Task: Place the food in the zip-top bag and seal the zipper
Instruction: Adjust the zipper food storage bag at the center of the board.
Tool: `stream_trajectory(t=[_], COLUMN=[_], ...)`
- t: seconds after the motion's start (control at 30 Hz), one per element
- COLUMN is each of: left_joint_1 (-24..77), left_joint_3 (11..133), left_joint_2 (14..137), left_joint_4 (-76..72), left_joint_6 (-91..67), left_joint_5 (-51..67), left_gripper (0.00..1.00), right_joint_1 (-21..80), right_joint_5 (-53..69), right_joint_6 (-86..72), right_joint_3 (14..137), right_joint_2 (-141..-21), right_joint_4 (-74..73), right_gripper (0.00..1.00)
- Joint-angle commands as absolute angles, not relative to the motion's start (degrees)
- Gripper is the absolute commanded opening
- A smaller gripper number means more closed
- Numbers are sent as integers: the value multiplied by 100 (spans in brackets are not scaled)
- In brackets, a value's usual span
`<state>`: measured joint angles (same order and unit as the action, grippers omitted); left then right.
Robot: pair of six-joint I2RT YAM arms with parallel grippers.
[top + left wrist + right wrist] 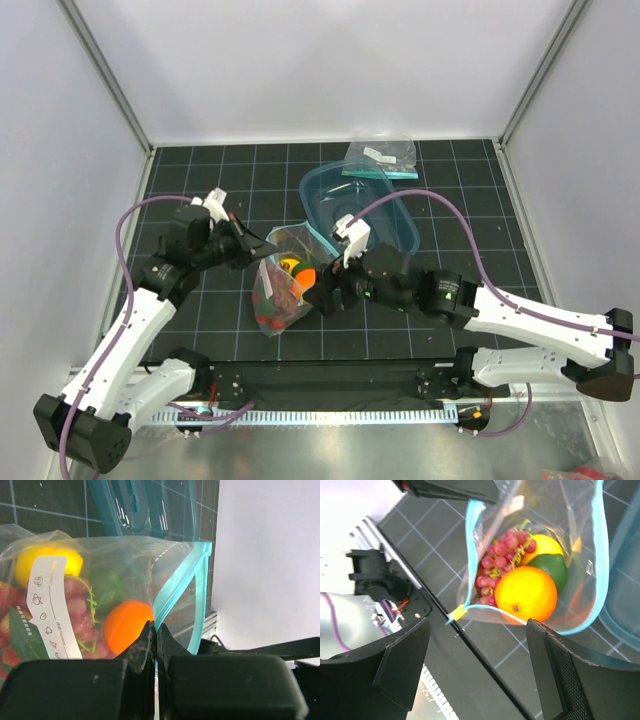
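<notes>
**Zip-top bag** (pixel 275 300): lies near the centre of the black gridded mat (pixel 200 170), with its mouth turned toward the right gripper.

**Zipper** (pixel 179 587): unsealed. The two teal strips stand apart, and the right wrist view looks straight into the opening.

**Contents:**
- The orange (pixel 526 594) sits nearest the mouth.
- In the right wrist view, the lime (pixel 554 569) is at 1 o'clock of the orange.
- The lemon (pixel 547 544) is at 12 o'clock of the lime.
- The grape bunch (pixel 500 555) is at 10 o'clock of the orange.
- The strawberries (pixel 6 600) lie deeper in the bag, beside the white label (pixel 50 610).

**Left gripper** (pixel 156 630): jaws are closed tight on the bag's rim at the zipper strip. In the top view it sits at 11 o'clock of the bag.

**Right gripper** (pixel 479 625): jaws are spread wide and grip nothing. It sits just beside the mouth, at 3 o'clock of the bag in the top view.

**Teal tub** (pixel 395 212): stands at 1 o'clock of the bag.

**Smaller bag** (pixel 382 158): lies at 12 o'clock of the tub, at the far edge of the mat.
</notes>
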<state>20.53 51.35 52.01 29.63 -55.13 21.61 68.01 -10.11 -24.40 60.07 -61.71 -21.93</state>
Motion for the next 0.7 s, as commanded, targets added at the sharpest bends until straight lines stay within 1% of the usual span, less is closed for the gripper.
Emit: stream_trajectory(t=[0.0, 0.07, 0.1, 0.2, 0.4, 0.57, 0.6, 0.67], left_joint_1=[2048, 2048, 2057, 2048, 2048, 2048, 2048, 2048], left_joint_3=[5036, 5089, 5176, 5256, 5265, 5256, 5256, 5264], left_joint_2=[5185, 5273, 5300, 5361, 5361, 5344, 5335, 5326], left_joint_4=[2154, 2092, 2118, 2232, 2320, 2364, 2390, 2408], left_joint_6=[-5915, -5898, -5828, -5722, -5652, -5608, -5599, -5581], left_joint_5=[2083, 2066, 2057, 2039, 2135, 2136, 2101, 2074], left_gripper=[0, 0, 0, 0, 0, 0, 0, 0], right_joint_1=[6855, 6855, 6855, 6855, 6768, 6259, 6162, 6021], right_joint_5=[-1599, -2010, -2578, -3127, -3647, -3086, -3007, -2709], right_joint_6=[-2663, -2872, -2918, -2910, -2830, -2935, -2953, -2927], right_joint_3=[5898, 5941, 6011, 6047, 6652, 7066, 7093, 7093], right_joint_2=[-6091, -6169, -6196, -6231, -6538, -7206, -7285, -7514], right_joint_4=[-2363, -2591, -2836, -2918, -3400, -3717, -3683, -3630], right_gripper=[84, 84, 86, 90, 89, 83, 77, 69])
